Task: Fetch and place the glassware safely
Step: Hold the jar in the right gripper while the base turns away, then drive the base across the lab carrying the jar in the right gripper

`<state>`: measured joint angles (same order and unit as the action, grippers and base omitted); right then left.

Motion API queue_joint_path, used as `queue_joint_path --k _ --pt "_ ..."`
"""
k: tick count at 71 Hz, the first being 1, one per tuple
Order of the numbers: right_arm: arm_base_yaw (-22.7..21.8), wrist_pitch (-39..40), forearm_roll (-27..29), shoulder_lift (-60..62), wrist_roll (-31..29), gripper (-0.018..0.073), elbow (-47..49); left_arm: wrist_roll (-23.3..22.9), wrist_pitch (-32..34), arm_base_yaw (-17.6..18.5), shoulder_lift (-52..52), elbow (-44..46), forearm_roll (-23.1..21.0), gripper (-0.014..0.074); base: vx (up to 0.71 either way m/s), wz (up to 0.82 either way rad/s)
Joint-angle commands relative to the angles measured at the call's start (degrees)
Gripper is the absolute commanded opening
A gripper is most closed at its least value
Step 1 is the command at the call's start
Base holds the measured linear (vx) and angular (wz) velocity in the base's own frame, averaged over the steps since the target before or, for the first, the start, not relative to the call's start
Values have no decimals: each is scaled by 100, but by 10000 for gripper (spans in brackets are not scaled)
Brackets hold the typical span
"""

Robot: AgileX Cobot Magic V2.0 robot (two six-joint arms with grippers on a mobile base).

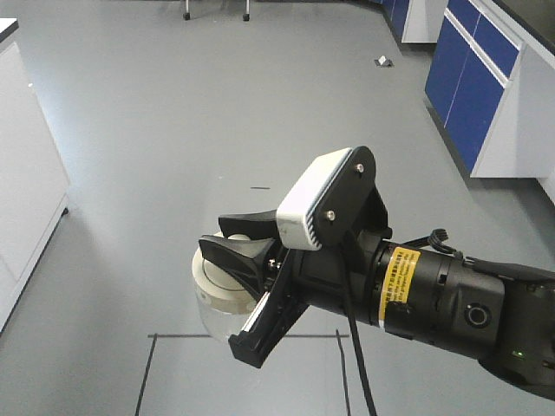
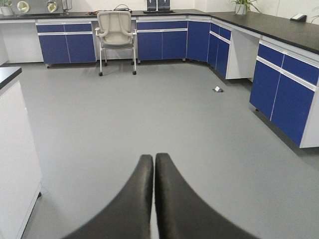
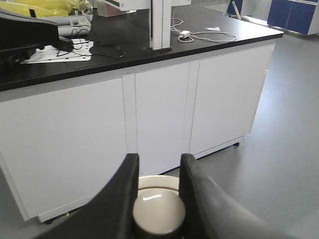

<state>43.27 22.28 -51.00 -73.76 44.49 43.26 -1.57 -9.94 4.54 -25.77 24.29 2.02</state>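
The front view alone shows the whole jar (image 1: 217, 319): clear glass under a cream-white lid (image 1: 208, 282), held above the grey floor (image 1: 173, 104), near centre. The right gripper (image 1: 227, 234) has its jaws narrowed onto the lid's knob (image 3: 158, 214). A yellow label (image 1: 399, 283) on that arm carries print too small to read.

The right wrist view looks down on the knob between black fingers (image 3: 119, 199), with a white cabinet (image 3: 159, 109) beyond. What the jar contains cannot be told.

The left wrist view shows the left gripper (image 2: 153, 162) pressed fully together, holding nothing. A chair (image 2: 116, 30) and blue cabinets (image 2: 284, 94) stand far off.
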Motion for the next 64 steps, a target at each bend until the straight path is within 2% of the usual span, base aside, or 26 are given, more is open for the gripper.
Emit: queue_joint_path --k 1,64 --pt "-12 419 127 197 -5 -3 179 -53 404 37 -19 155 -16 -7 47 -4" --pt "-18 418 121 197 -5 -3 179 -53 404 37 -25 155 -16 -7 53 -3"
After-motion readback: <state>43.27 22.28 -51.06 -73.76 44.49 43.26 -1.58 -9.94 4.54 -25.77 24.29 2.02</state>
